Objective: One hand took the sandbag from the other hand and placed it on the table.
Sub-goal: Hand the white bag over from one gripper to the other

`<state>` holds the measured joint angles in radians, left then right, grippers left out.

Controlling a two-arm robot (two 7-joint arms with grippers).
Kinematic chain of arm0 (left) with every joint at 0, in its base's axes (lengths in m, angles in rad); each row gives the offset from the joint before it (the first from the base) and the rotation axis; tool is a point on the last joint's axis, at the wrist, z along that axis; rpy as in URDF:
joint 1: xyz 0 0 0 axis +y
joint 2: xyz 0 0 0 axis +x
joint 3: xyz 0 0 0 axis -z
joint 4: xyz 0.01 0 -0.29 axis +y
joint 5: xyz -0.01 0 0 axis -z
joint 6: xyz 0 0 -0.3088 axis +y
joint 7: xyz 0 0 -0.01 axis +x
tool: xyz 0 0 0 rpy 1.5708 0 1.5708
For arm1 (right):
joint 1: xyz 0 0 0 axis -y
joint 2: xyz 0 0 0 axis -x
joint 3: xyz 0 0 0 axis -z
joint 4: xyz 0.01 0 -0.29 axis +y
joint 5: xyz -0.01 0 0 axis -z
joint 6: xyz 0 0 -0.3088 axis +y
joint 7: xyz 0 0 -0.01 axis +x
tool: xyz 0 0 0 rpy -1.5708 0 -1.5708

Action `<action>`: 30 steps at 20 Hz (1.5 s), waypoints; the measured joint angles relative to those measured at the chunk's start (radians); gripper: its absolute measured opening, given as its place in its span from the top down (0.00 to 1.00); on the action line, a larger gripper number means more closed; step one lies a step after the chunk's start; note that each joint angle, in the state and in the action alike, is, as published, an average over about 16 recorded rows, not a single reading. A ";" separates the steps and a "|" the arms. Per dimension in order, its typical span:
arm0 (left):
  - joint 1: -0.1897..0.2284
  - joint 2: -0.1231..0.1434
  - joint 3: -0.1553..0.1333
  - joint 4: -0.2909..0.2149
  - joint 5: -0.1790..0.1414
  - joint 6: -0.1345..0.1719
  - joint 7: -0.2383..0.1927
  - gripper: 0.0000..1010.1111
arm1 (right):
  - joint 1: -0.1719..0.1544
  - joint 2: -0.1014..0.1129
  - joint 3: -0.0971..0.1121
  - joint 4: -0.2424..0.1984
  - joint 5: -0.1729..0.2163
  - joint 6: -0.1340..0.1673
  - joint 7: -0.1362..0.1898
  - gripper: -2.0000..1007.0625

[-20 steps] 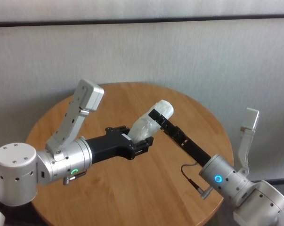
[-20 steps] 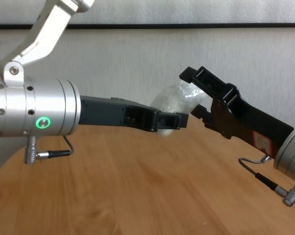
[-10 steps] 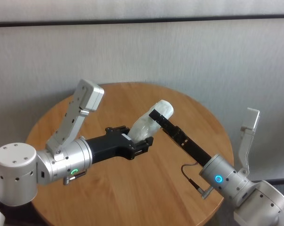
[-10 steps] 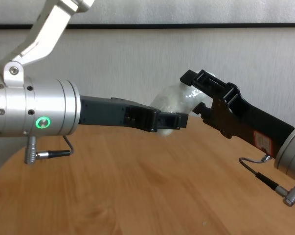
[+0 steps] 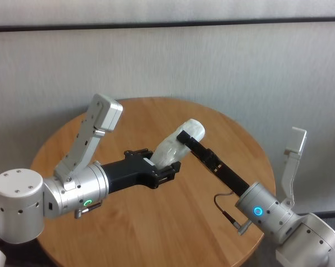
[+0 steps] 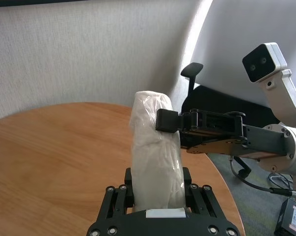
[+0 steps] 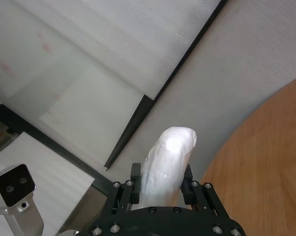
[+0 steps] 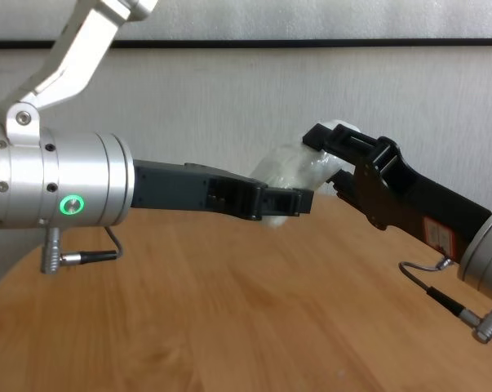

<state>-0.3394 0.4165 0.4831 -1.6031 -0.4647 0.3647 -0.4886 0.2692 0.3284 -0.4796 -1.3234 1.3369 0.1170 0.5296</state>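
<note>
Aloft above the round light-brown wood-grain surface, a small white oblong sandbag of crinkly translucent plastic hangs between two robot arms, clear of the wood, with both grippers on it. From the robot's left, at about eight o'clock on the surface in the head view, the long black left gripper on a silver cylindrical wrist with a green glowing ring reaches in and has its fingers drawn in against the lower end of the pouch; in the left wrist view, that gripper presses the sandbag from both sides, the pouch standing upright out of it. From the robot's right, at about four o'clock, the black angular right gripper with a dark brownish body slants up toward the centre and meets the upper part of the pouch; in the right wrist view, its narrowly spaced fingers sit against both sides of the sandbag, whose rounded tip pokes out past them. Seen from the chest camera, the sandbag bridges the gap between the left gripper and the right gripper, well above the wood.
</note>
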 joint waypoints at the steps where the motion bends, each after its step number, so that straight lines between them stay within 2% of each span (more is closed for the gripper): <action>1: 0.000 0.000 0.000 0.000 0.000 0.000 0.000 0.44 | 0.000 0.000 0.000 0.000 0.000 0.000 0.000 0.49; 6: 0.000 0.000 0.000 0.000 0.000 0.000 0.000 0.44 | 0.000 0.000 0.000 0.000 0.000 0.000 0.000 0.53; 17: 0.000 0.000 0.000 0.000 0.000 0.000 0.000 0.44 | -0.006 0.003 -0.001 -0.006 0.008 -0.011 -0.009 0.54; 30: 0.000 0.000 0.000 0.000 0.000 0.000 0.000 0.44 | -0.013 0.019 -0.019 -0.013 0.036 -0.039 -0.020 0.54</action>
<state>-0.3391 0.4164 0.4832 -1.6034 -0.4650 0.3644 -0.4887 0.2567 0.3471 -0.4984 -1.3363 1.3731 0.0785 0.5091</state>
